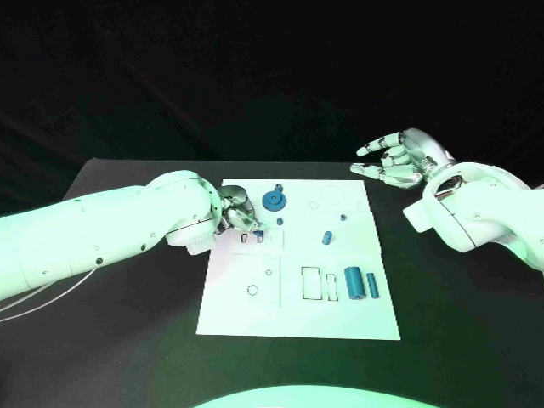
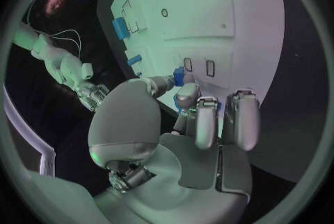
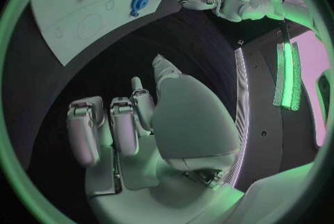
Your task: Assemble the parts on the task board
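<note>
The white task board (image 1: pixel 299 316) lies in the middle of the black table. My left hand (image 1: pixel 236 212) hovers over the board's left edge and pinches a small blue part (image 2: pixel 178 74) between thumb and a finger, just above two small rectangular slots (image 2: pixel 209 68). On the board stand a blue round gear piece (image 1: pixel 274 201), a small peg (image 1: pixel 327 237) and two blue cylinders (image 1: pixel 355 282) lying side by side. My right hand (image 1: pixel 401 158) is raised beyond the board's far right corner, fingers apart and holding nothing.
Bare black tabletop (image 1: pixel 468 297) surrounds the board on both sides. Empty outlines on the board include a circle (image 1: pixel 333 198) at the far right and a tall rectangle (image 1: pixel 311 283) beside the cylinders. A green light strip (image 3: pixel 289 68) lies off the table.
</note>
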